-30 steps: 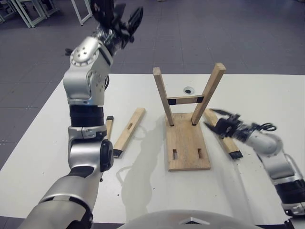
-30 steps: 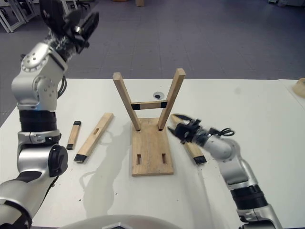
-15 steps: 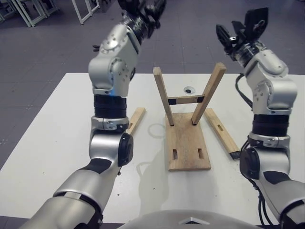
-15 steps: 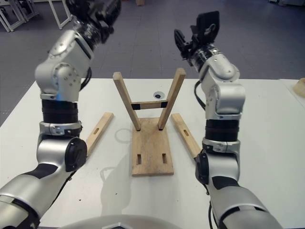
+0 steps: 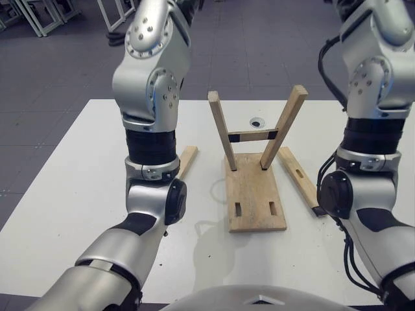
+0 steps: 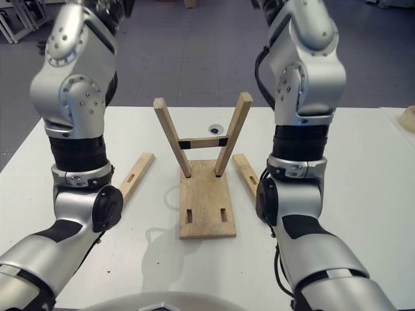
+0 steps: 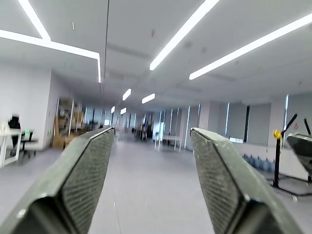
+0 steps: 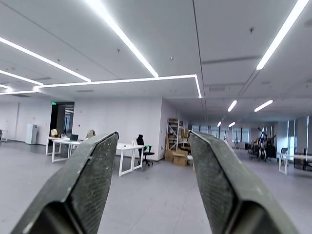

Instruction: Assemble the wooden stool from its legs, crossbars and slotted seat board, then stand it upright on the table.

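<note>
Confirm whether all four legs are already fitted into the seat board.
No, only two upright legs stand in the seat board, while two loose legs lie flat on the table beside it.

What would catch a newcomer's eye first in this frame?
A half-built stool at the middle of the table: two legs, joined by a crossbar, stand splayed on the flat seat board. One loose leg lies on each side. The left claw and right claw are held high, open and empty.

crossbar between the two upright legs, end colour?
Black ends on a light wood crossbar; left eye view shows it best.
</note>
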Tool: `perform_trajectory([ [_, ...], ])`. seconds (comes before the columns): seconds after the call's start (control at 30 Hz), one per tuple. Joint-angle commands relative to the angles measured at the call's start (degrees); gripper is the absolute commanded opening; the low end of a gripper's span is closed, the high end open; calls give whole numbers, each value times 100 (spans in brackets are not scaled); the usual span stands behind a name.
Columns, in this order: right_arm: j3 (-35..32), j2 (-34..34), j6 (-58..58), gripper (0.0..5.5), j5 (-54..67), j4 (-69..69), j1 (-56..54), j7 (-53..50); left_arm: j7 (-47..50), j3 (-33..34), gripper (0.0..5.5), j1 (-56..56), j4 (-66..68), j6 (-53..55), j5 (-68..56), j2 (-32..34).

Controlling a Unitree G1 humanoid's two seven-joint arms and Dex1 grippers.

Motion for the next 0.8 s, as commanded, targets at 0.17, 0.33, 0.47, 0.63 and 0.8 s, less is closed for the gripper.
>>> perform_trajectory([
  [0.17, 1084, -90, 681, 265, -480, 332, 2476, 535, -294, -808, 288, 2206, 952, 656, 479, -60],
  [0.33, 862, -151, 847, 265, -294, 131, 2831, 526, -436, -1250, 288, 3139, 609, 1089, 680, 125],
  [0.47, 644, -110, 927, 265, -99, -200, 2608, 423, -156, -838, 288, 2495, 564, 244, 874, 373],
  [0.63, 384, -20, 1089, 265, 181, -1072, 2536, 216, -42, -396, 288, 1932, -381, -810, 795, 342],
  [0.8, -69, 83, 1131, 265, 572, -2075, 2232, -196, -121, -117, 288, 2102, -1340, -1158, 777, 523],
])
